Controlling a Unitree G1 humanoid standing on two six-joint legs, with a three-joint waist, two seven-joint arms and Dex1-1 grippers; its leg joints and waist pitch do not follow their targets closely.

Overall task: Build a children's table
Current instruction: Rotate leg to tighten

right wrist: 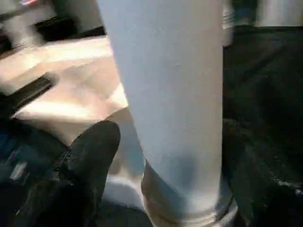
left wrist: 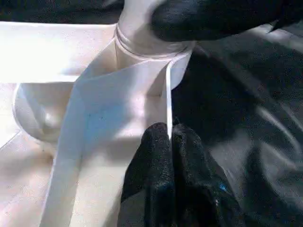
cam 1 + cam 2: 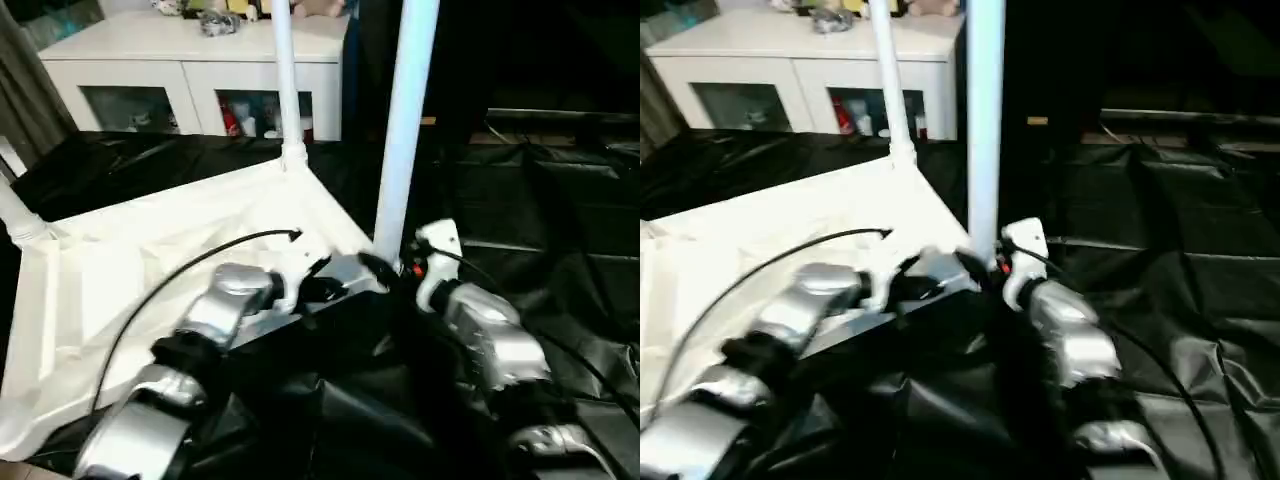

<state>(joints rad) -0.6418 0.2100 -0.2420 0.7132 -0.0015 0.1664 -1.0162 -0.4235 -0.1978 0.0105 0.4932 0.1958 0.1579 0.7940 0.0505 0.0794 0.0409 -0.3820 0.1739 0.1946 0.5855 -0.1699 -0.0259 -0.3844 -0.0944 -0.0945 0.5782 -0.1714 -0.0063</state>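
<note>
The children's table lies upside down on a black cloth, its white top (image 3: 130, 270) showing the rimmed underside. One white leg (image 3: 285, 80) stands in the far corner socket, another leg (image 3: 403, 130) in the near right corner, and a third leg (image 3: 15, 215) at the left edge. My left gripper (image 2: 169, 135) is shut on the thin rim of the top, just beside the near right socket (image 2: 147, 42). Around the base of that near right leg (image 1: 175, 104) sits my right gripper (image 3: 385, 268), open, and one finger (image 1: 90, 156) stands a little off the leg.
A white glass-door cabinet (image 3: 190, 60) with small items on top stands behind the work. The crumpled black cloth (image 3: 540, 200) covers the surface to the right and in front. My silver forearms cross the lower part of the head views.
</note>
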